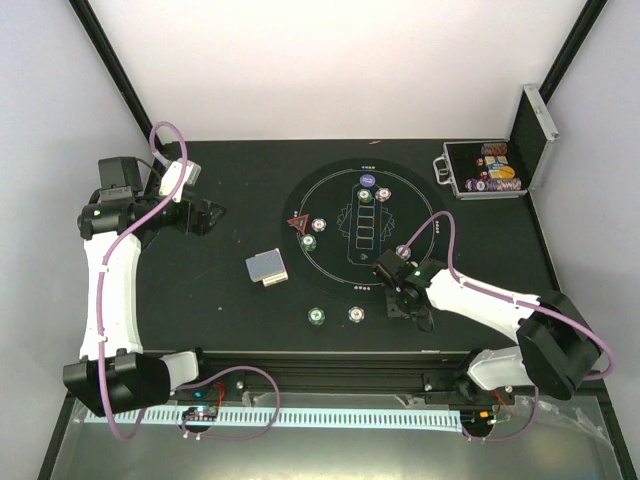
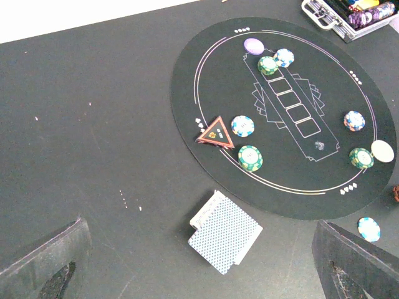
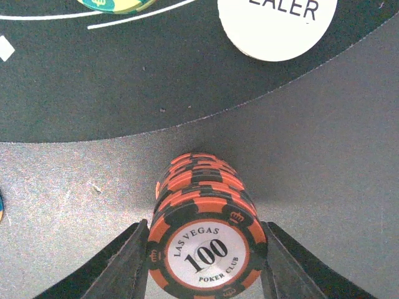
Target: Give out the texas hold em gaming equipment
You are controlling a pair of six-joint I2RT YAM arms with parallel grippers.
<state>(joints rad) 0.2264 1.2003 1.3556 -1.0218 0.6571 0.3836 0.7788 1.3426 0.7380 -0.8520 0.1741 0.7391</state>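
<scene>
My right gripper [image 3: 206,274] is shut on a stack of orange-brown and black "100" chips [image 3: 202,212], which stands on the bare table just off the round mat's [image 3: 124,93] edge, near the white dealer disc [image 3: 277,25]. In the top view this gripper [image 1: 400,297] hides the stack. My left gripper [image 1: 205,217] is open and empty, high at the far left. The grey-blue card deck [image 2: 225,232] lies below it, left of the mat [image 1: 340,275]. The red triangle [image 2: 216,132], green chips [image 2: 250,157] and a white-blue chip [image 2: 242,125] lie on the mat.
The open silver-edged case [image 1: 485,170] with coloured chips stands at the back right. A purple disc [image 2: 254,45] and more chips [image 2: 275,61] sit at the mat's far side. Two chips [image 1: 317,316] [image 1: 356,314] lie on the table near the front edge.
</scene>
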